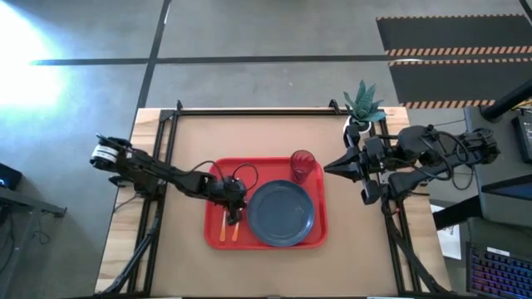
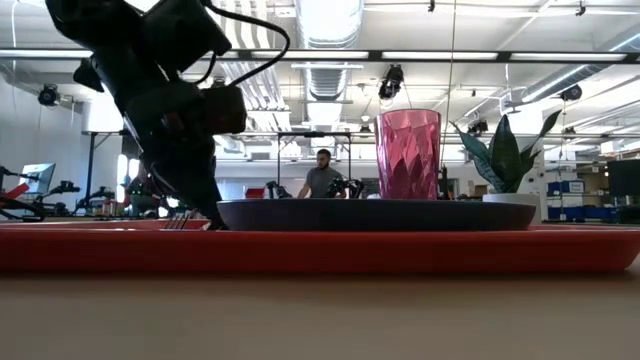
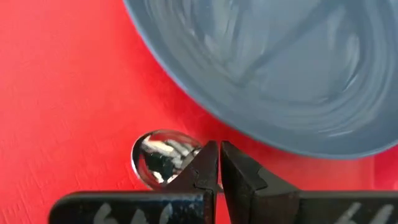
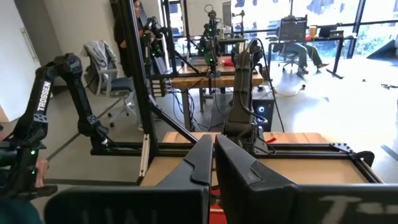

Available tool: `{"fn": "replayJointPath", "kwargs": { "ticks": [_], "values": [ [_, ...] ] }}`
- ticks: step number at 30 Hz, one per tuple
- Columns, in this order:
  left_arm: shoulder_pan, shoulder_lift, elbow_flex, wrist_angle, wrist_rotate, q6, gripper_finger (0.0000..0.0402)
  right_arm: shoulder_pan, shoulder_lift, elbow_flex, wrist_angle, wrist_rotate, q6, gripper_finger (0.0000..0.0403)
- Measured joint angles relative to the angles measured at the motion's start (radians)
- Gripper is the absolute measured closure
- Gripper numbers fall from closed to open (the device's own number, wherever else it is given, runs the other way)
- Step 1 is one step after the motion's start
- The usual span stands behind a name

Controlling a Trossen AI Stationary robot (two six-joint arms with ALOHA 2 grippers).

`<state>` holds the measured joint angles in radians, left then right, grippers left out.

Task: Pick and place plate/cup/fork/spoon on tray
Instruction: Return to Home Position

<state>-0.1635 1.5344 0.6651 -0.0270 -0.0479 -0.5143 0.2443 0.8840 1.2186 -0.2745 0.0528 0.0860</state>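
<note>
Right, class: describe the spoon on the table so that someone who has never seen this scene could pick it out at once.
Start at the red tray in the middle of the table, which holds the blue-grey plate. Beside the plate, under the left claw, two orange-handled utensils lie side by side. The spoon has a shiny rounded oval bowl, whereas the fork next to it ends in tines.

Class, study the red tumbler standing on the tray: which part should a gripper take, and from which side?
Grip the cup around its upper wall, coming from above or from the right gripper's side. It stands upright, taller than wide, with the plate close beside it.
</note>
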Motion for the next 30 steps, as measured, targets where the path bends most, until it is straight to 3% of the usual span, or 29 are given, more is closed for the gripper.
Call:
{"fn": "replayJointPath", "kwargs": {
  "ticks": [30],
  "values": [
    [0.0, -0.016, 0.016, -0.133, -0.016, -0.002, 0.0401, 0.0, 0.001, 0.0, -0.007, -0.001, 0.011, 0.0394]
  ]
}}
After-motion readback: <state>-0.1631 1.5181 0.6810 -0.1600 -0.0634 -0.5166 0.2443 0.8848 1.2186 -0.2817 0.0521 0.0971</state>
